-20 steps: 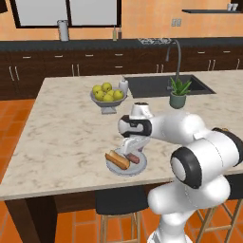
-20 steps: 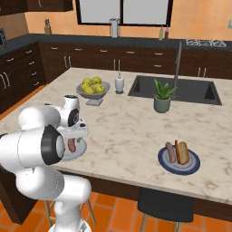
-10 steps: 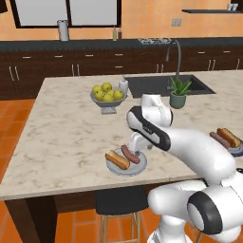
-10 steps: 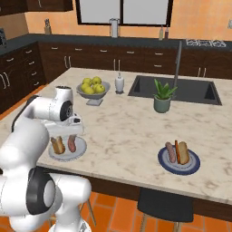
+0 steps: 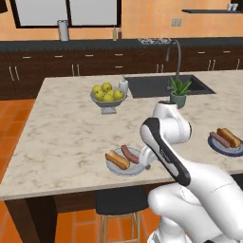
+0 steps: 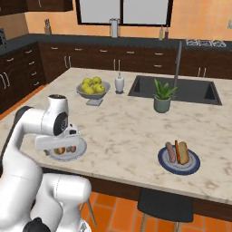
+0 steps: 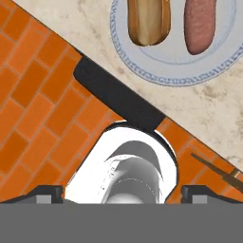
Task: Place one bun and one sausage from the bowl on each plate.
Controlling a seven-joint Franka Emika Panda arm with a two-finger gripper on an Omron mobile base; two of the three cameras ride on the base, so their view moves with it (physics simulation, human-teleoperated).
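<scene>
Near plate (image 5: 124, 167): sits at the front edge of the table (image 5: 66, 137), carrying one bun (image 5: 117, 159) on its left and one sausage (image 5: 129, 154) on its right, lying side by side and just apart. The hand view confirms both items inside the patterned rim.

Gripper (image 7: 122, 191): jaws stand wide apart, nothing between them. It hangs past the table's front edge, above the stool (image 7: 114, 98) and the orange tiled floor (image 7: 33, 123), with the plate just beyond it.

Far plate (image 5: 227, 144): to the right on the same table, well apart from the first, holding a second bun (image 5: 229, 136) and sausage (image 5: 217, 139).

Judgement: both plates appear served, so the step in hand looks like withdrawal. To do it well, lift the arm up and back, away from the near plate, since that plate lies close to the edge and a sideways brush by the forearm could push it off. The wide dark bowl cannot be located.

Surface and room: pale marbled table, an island with a sink (image 5: 161, 84) and tall faucet (image 5: 176, 56). A footed fruit bowl (image 5: 108, 98) of yellow-green fruit stands towards the back, a small white dispenser (image 5: 123, 87) just beside it, a potted plant (image 5: 178, 92) to the right. Dark cabinets and orange walls lie behind.
</scene>
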